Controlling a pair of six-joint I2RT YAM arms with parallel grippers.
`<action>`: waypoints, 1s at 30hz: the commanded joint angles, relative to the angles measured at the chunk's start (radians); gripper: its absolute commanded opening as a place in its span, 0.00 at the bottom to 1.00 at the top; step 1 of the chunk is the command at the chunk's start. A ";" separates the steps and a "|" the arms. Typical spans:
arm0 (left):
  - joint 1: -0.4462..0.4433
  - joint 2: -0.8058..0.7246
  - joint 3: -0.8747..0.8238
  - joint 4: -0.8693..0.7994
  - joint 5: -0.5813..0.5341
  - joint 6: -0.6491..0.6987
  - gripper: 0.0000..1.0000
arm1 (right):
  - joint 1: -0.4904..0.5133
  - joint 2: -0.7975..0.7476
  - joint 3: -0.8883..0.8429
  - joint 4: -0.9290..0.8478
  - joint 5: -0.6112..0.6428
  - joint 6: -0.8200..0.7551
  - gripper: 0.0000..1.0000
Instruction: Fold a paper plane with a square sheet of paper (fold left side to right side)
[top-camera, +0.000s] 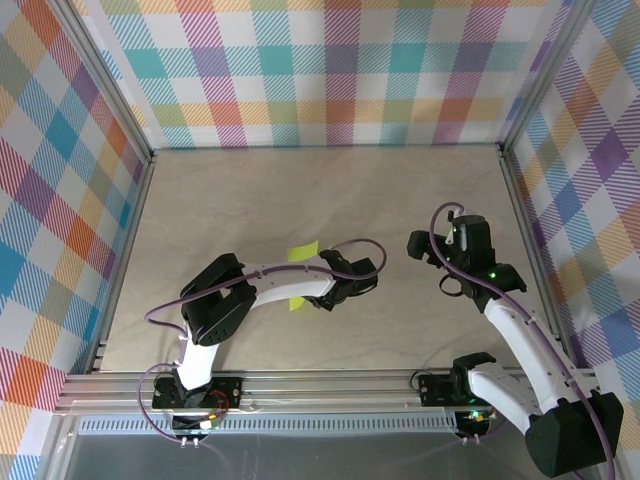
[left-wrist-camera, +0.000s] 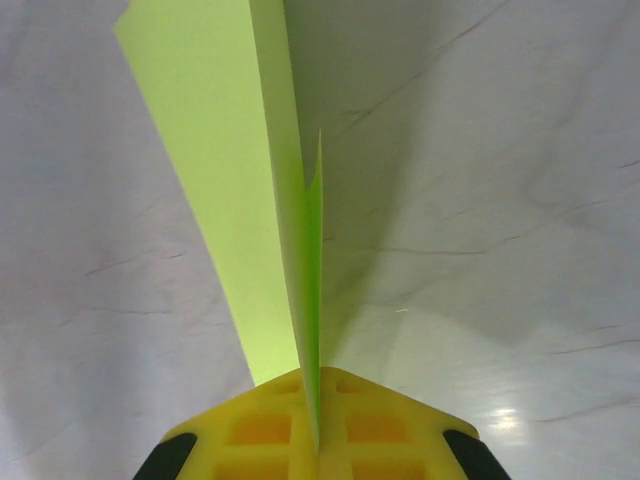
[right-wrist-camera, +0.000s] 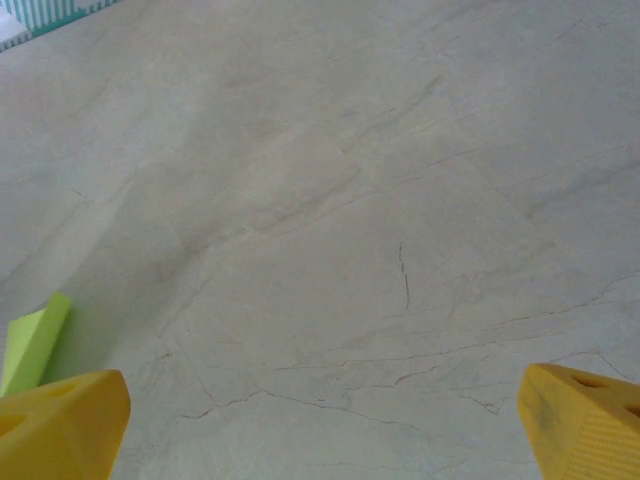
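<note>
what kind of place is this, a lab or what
Most likely a lab test cell: a left arm and a right arm are bolted to a metal rail at the edge of a stone-look table, with bright checked panels walling it on three sides.

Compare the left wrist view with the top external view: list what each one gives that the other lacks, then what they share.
Left wrist view: a close look at the left gripper shut on the lime paper, with the folded layers pinched between the yellow fingers. Top external view: the right gripper, open and apart from the paper, and the plaid walls around the workspace. Shared: the lime paper and the pale table beneath it.
</note>
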 joint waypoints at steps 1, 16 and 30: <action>0.003 0.022 0.035 0.049 0.106 -0.011 0.06 | -0.008 0.008 -0.015 -0.010 -0.049 0.012 0.99; 0.092 -0.108 -0.057 0.306 0.434 0.004 0.55 | -0.023 0.079 -0.010 0.027 -0.185 0.001 0.99; 0.378 -0.426 -0.399 0.667 0.709 -0.057 0.69 | -0.019 0.280 -0.005 0.191 -0.654 0.121 0.72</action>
